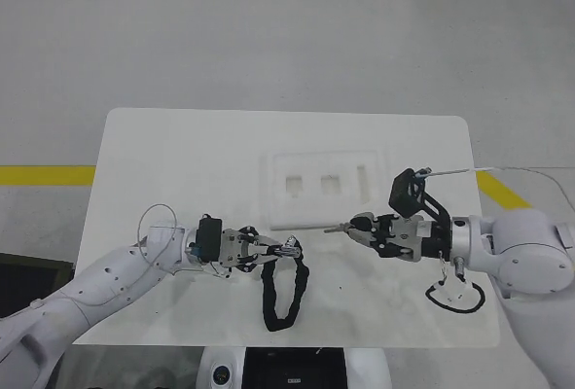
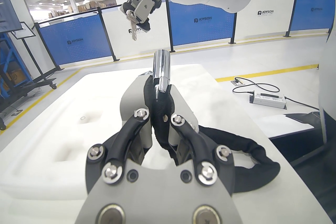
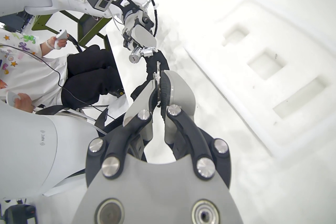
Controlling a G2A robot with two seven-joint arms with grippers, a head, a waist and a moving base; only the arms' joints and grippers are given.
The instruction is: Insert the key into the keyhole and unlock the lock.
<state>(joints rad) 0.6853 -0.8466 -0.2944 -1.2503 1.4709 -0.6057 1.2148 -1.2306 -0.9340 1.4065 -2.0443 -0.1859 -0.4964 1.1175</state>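
Note:
The lock is a black fabric-sleeved chain (image 1: 285, 292) with a chrome cylinder head (image 2: 162, 68). My left gripper (image 1: 268, 249) is shut on the sleeve just behind that head, holding it above the table; the loop hangs down toward the front edge. The head's keyhole end (image 3: 134, 57) faces my right gripper. My right gripper (image 1: 353, 229) is shut on a silver key (image 1: 336, 230), blade pointing at the lock with a clear gap between them. The same key (image 2: 133, 30) hangs from the right gripper (image 2: 139, 15) in the left wrist view, and the key blade (image 3: 158, 70) juts out between my right fingers.
A white foam tray (image 1: 324, 185) with three recesses lies on the white table (image 1: 170, 156) behind both grippers. A black cord loop (image 1: 456, 298) hangs under the right arm.

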